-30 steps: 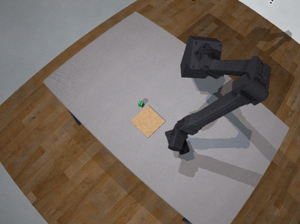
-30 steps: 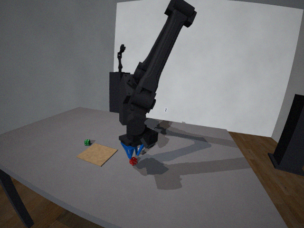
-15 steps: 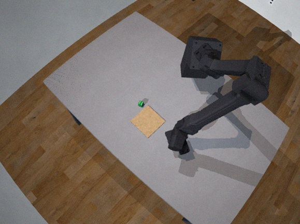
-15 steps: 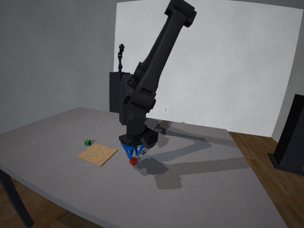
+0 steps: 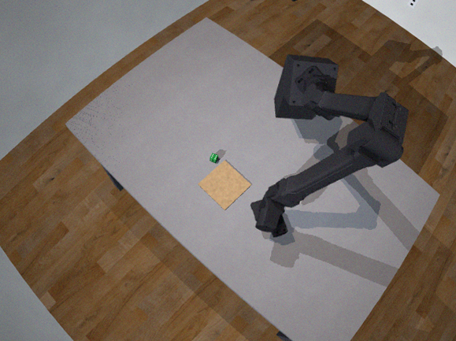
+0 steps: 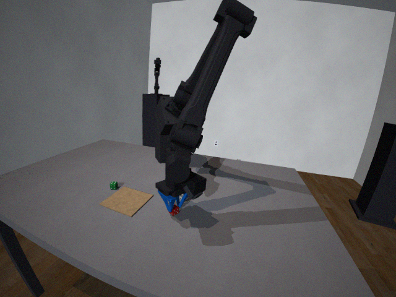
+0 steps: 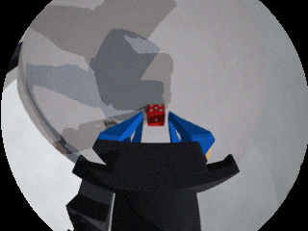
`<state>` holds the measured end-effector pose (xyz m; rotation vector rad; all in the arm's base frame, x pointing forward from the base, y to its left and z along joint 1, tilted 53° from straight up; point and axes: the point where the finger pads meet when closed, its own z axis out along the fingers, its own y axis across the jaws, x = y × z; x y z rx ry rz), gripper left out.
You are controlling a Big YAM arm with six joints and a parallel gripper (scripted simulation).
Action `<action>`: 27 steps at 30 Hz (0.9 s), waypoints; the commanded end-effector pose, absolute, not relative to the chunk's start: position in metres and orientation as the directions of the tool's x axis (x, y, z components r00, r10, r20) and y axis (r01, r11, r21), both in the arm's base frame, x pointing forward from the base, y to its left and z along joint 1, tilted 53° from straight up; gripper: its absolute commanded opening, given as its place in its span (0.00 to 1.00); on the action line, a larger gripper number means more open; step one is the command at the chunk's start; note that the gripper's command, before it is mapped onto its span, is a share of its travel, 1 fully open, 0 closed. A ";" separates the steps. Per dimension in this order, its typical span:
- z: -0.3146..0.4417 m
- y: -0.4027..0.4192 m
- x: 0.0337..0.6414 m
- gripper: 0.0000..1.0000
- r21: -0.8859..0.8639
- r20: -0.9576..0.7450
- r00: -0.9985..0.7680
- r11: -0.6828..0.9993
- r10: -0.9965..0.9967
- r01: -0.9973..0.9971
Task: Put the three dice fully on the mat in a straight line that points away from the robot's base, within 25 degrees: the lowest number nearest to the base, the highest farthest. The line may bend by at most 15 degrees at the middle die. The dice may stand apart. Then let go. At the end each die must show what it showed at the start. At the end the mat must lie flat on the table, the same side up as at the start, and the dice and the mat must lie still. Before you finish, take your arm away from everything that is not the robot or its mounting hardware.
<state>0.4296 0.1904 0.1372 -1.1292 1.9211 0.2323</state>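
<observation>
A pale wall (image 6: pixel 288 80) rose behind the grey table (image 5: pixel 164 98) (image 6: pixel 96 236) (image 7: pixel 217 87), and wooden floor (image 5: pixel 88 288) (image 6: pixel 332 195) showed around its edges. My dark arm (image 5: pixel 321 175) (image 6: pixel 211 73) reached out from its base (image 5: pixel 282 103) (image 6: pixel 160 146), casting broad shadows over the tabletop.

I had my jaws (image 5: pixel 271 220) (image 6: pixel 175 208) pointed down, low over the table, their blue fingers partly apart and clamped on nothing. The red die (image 6: pixel 174 210) (image 7: pixel 156 115) sat at the gap between my fingertips; from the wrist I saw a strip of space on either side of it. One of its faces showed me a single pip, another several.

The tan mat (image 5: pixel 224 184) (image 6: pixel 127 201) lay flat near my jaws, with no die on it. The green die (image 5: pixel 213 157) (image 6: pixel 114 185) rested on the table, just beside one corner of the mat and apart from it. A small pale object (image 6: pixel 181 196) (image 7: pixel 110 122) showed beyond my fingers, too hidden for me to read any number.
</observation>
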 end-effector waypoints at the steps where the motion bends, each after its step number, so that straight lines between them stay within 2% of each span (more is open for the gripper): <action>1: 0.137 0.196 0.437 0.39 -0.250 -0.765 -0.206 0.576 -0.611 -0.778; 27: 0.128 0.198 0.442 0.39 -0.246 -0.760 -0.215 0.578 -0.613 -0.778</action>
